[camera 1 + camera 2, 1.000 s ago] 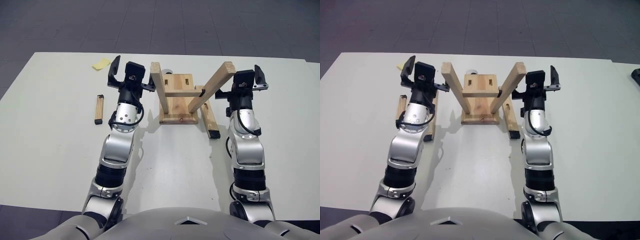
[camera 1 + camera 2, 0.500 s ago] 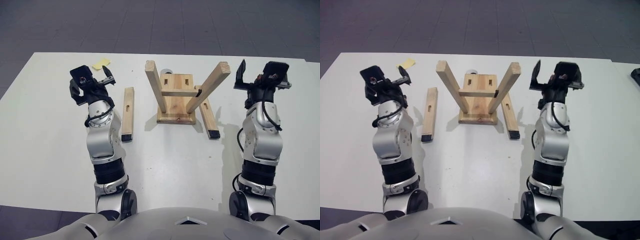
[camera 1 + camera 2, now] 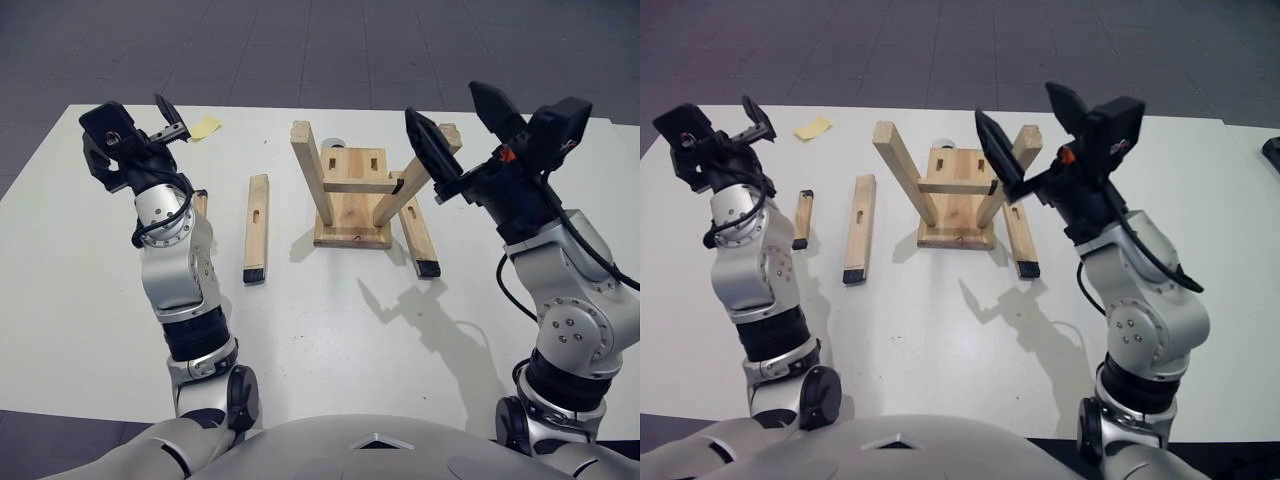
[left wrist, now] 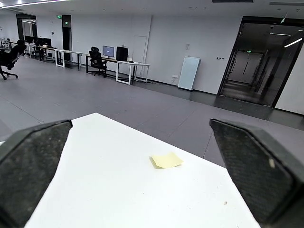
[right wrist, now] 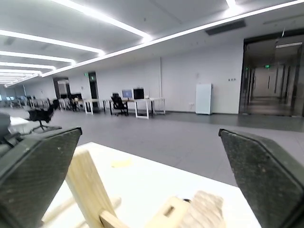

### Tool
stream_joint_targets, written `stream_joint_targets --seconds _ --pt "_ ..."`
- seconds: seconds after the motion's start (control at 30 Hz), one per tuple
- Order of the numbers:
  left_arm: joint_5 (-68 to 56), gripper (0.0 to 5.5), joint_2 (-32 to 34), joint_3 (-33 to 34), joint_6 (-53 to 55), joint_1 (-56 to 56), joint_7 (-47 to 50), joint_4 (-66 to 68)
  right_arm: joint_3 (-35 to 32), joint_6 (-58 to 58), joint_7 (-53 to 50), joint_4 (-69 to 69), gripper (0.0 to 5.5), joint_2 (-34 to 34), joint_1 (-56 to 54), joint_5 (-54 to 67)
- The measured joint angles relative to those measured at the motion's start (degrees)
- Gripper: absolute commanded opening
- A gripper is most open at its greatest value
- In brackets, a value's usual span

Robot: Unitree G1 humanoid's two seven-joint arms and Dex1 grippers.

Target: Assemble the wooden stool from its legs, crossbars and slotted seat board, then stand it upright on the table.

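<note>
**Me:** My right pincer (image 3: 455, 115) is spread wide and carries nothing. It is raised over the bench (image 3: 330, 330), just in front of the half-built stool. My left pincer (image 4: 140, 137) is equally wide and bare, raised above the far left corner.

**Partner:** How far along is the stool?

**Me:** About halfway, I judge. The biggest piece is the seat board (image 3: 352, 215), which lies flat toward the far middle of the bench. On it stand the left standing leg (image 3: 312, 170) and the right standing leg (image 3: 405, 195), splayed apart, with one fitted crossbar (image 3: 355, 186) joining them. Next come two legs lying flat on the bench: the left loose leg (image 3: 257, 228), apart from the board, and the right loose leg (image 3: 420, 240), just beside it. Smallest is a short crossbar (image 3: 802, 218), farther left near my left arm.

**Partner:** What remains?

**Me:** Both loose legs and the short crossbar have to go in. Then the stool gets turned over to stand upright.

**Partner:** Any containers?

**Me:** The closest thing is the slots in the board. The two far slots (image 3: 346, 157) have nothing in them. The near ones seem to hold the standing legs, though I cannot see those joints.
</note>
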Motion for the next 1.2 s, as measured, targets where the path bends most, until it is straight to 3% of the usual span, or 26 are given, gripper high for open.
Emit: stream_joint_targets --seconds 0.63,0.73,1.0,1.1,1.2 --pt "-0.1 5.4 -0.8 -0.9 0.7 0.0 -0.3 2.1 3.2 -2.2 -0.9 5.0 1.69 0.7 3.7 -3.5" --pt "0.0 5.4 -0.9 -1.0 0.9 0.0 -0.2 2.2 2.2 -3.1 4.8 8.1 1.61 -2.2 2.5 -1.6" --pt "0.0 5.4 -0.4 -2.2 1.4 -1.0 -1.2 4.6 3.5 -11.0 34.0 28.7 1.39 -19.7 -7.9 -0.7" --pt "0.0 5.4 0.0 -3.4 1.6 -1.6 -2.0 4.8 6.0 -14.7 39.2 37.0 1.39 -21.7 -12.9 -2.1" --pt "0.0 5.4 0.0 -4.5 2.3 -1.7 -2.5 4.9 7.2 -17.8 40.0 42.5 2.13 -22.6 -16.1 -6.8"
